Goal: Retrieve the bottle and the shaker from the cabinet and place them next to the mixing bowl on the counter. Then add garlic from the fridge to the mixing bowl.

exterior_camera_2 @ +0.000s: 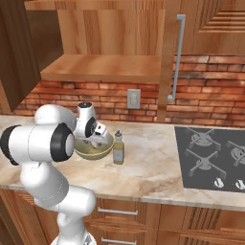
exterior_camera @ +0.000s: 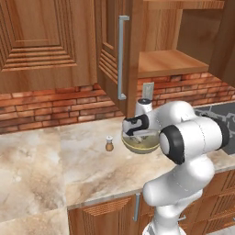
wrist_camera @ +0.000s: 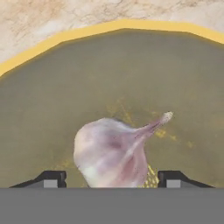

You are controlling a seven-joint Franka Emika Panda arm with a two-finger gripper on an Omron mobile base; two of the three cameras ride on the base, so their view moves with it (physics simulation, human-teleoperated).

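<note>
A: Where's the garlic [wrist_camera: 114, 151]?
B: Hand cam has it inside the mixing bowl [wrist_camera: 52, 87], lying on its side w/ the stem tip pointing off to one side, between the two finger tips.
A: Gripper [wrist_camera: 111, 178] holding it?
B: No. Jaws stand apart, a gap btwn each tip and the bulb, so open & not clamped on it.
A: Bowl location?
B: On the counter [exterior_camera: 41, 151], below the open cabinet [exterior_camera_2: 100, 64]. Hand is down over the bowl [exterior_camera_2: 93, 150] in both base views.
A: Bottle & shaker?
B: Bottle [exterior_camera_2: 118, 148] upright just beside the bowl, stove side. Shaker [exterior_camera: 109, 144] upright near the bowl's other side, not touching. Cabinet shelf is bare wood.
</note>
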